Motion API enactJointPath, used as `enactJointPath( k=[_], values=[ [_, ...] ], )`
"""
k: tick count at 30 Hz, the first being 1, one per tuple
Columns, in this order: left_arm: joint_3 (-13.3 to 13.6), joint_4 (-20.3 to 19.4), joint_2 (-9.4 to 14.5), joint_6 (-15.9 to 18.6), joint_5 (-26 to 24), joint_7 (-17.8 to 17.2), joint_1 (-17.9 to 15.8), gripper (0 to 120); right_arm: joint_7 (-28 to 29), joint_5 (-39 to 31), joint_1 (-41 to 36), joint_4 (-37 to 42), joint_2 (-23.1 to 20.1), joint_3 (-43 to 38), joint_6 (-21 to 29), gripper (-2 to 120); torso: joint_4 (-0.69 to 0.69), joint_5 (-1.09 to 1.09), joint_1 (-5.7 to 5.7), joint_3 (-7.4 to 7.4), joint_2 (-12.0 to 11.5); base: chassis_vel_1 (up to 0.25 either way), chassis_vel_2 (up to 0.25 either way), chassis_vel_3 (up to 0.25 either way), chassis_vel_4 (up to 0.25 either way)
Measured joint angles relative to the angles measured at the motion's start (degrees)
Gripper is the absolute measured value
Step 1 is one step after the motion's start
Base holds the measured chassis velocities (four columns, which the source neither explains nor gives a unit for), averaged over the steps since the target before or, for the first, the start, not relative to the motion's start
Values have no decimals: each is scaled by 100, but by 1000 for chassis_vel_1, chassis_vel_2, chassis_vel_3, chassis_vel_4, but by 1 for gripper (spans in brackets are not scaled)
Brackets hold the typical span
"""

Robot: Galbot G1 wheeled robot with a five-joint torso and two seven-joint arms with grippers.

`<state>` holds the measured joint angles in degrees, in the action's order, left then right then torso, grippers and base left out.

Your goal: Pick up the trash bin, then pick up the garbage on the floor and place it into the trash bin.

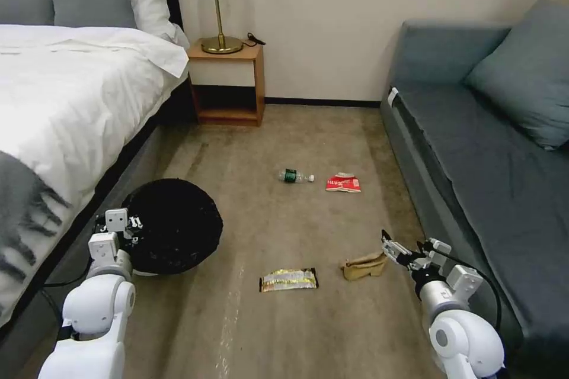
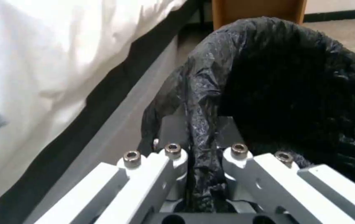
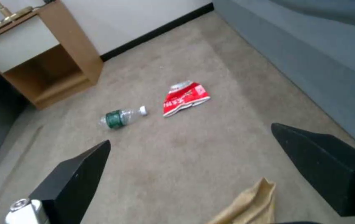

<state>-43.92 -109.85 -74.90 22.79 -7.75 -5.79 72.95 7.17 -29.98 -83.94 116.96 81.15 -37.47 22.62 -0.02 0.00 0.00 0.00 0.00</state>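
Note:
The trash bin (image 1: 175, 225) stands by the bed, lined with a black bag (image 2: 293, 87), and a sliver of its white base shows low down. My left gripper (image 1: 131, 226) is shut on the bin's bagged rim (image 2: 200, 137) on the bed side. Garbage lies on the carpet. A clear bottle with a green label (image 1: 295, 176) (image 3: 121, 117) lies beside a red-white packet (image 1: 343, 183) (image 3: 184, 98). Nearer me are a gold-and-dark wrapper (image 1: 288, 279) and a crumpled brown paper bag (image 1: 363, 266) (image 3: 250, 203). My right gripper (image 1: 389, 247) (image 3: 189, 134) hangs open just right of the paper bag, its jaws wide apart.
A white bed (image 1: 71, 100) runs along the left, close behind the bin. A wooden nightstand (image 1: 228, 80) with a brass lamp stands at the far wall. A grey-blue sofa (image 1: 486, 154) lines the right side, close to my right arm. Carpet lies between.

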Motion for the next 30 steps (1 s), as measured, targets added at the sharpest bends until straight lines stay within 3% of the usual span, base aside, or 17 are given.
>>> enactJointPath(
  k=[8, 15, 20, 25, 30],
  values=[
    [16, 60, 13, -32, -25, 41, -47, 4, -164, 27, 103, -197, -298, 73, -3, 100, 2, 1, 0, 0, 0, -129, 130, 133, -131],
    [61, 196, 151, -41, -292, 121, -188, 4, -347, -42, 649, -727, -1029, 520, 76, 100, 0, 2, 0, 1, 0, -59, 45, 47, -56],
    [115, 450, 384, -121, -331, 165, -430, 4, -1027, -80, 1665, -1452, -2269, 1458, 153, 100, 0, 0, 0, 0, 0, 0, 0, 0, 0],
    [87, 582, 385, -150, -374, 203, -490, 4, -1608, -28, 2475, -1984, -2671, 2300, 152, 100, 2, -1, 0, 0, 1, 0, 0, 0, 0],
    [80, 860, 279, -158, -400, 190, -573, 4, -2022, 47, 3855, -3012, -2824, 4057, 136, 100, 2, 0, 0, 1, 1, 0, 0, 0, 0]
  ],
)
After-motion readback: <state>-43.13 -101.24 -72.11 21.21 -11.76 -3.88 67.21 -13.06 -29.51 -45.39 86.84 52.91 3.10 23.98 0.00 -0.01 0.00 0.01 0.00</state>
